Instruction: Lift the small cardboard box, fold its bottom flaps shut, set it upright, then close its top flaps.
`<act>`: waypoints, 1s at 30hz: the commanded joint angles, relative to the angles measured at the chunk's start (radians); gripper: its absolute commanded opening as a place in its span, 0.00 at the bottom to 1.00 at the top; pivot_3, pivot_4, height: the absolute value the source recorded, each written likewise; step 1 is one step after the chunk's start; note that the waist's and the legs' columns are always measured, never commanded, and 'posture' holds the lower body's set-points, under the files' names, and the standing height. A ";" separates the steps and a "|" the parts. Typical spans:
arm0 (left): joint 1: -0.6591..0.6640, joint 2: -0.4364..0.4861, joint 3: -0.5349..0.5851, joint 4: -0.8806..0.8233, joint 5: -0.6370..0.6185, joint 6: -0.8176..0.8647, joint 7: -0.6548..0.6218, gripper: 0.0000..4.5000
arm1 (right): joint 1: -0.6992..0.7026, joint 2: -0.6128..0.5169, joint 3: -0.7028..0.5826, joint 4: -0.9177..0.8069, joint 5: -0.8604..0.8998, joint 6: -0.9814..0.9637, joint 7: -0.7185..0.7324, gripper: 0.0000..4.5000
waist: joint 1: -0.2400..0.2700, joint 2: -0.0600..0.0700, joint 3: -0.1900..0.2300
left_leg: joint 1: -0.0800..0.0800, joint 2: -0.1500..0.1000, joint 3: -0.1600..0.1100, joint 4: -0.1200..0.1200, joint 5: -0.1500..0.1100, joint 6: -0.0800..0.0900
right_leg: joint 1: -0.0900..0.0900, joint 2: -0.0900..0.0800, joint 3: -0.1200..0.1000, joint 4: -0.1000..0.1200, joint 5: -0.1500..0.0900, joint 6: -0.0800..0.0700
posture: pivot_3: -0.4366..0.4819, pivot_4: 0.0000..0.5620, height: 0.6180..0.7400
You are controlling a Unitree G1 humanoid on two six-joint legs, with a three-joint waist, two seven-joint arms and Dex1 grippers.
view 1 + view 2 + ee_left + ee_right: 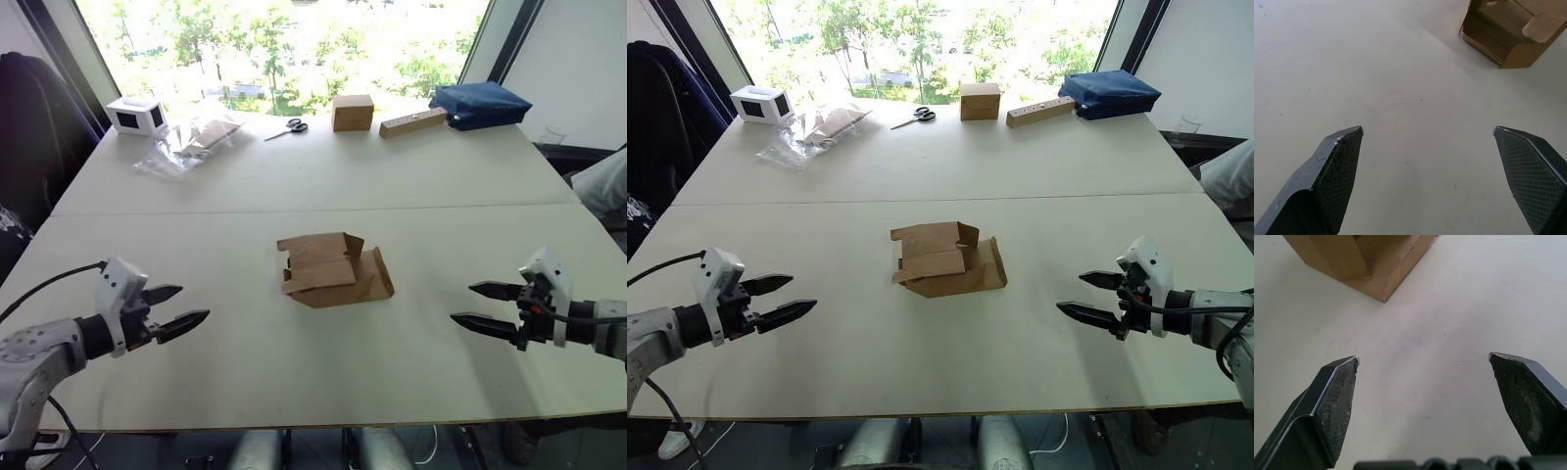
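The small cardboard box (333, 271) lies on its side in the middle of the white table (323, 176), plain brown, with its flaps (315, 257) hanging loose and splayed. Which end's flaps are the bottom flaps or the top flaps I cannot tell. My left gripper (184, 307) hovers open near the table's front left, well short of the box. My right gripper (472, 305) hovers open at the front right, also apart from the box. A corner of the box (1508, 34) appears in the left wrist view, and another part of the box (1359, 262) in the right wrist view.
At the far edge stand a squarer tan box (353, 112), scissors (289, 127), a wooden block (412, 122), a blue bag (480, 104), a white device (137, 115) and a crumpled plastic bag (186, 145). A sleeve (600, 184) shows at the right edge.
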 commanded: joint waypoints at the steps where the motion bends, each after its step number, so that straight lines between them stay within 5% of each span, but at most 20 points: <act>1: -0.010 0.016 0.024 -0.003 -0.013 -0.001 -0.014 0.97 | -0.001 0.004 -0.027 -0.024 0.007 -0.007 -0.007 1.00 | 0.000 0.000 0.000 | 0.000 0.000 0.000 0.000 0.000 0.000 | 0.000 0.000 0.000 0.000 0.000 0.000 | 0.48 0.27 1.00; 20: -0.092 0.014 0.011 0.014 -0.100 0.121 -0.017 0.97 | 0.003 0.031 -0.057 -0.067 0.003 -0.024 -0.053 1.00 | 0.000 0.000 0.000 | 0.000 0.000 0.000 0.000 0.000 0.000 | 0.000 0.000 0.000 0.000 0.000 0.000 | 0.48 0.27 1.00; 30: -0.341 -0.021 -0.025 0.113 -0.249 0.401 0.055 0.97 | 0.011 0.020 -0.082 -0.169 0.017 -0.015 -0.088 1.00 | 0.000 0.000 0.000 | 0.000 0.000 0.000 0.000 0.000 0.000 | 0.000 0.000 0.000 0.000 0.000 0.000 | 0.48 0.27 1.00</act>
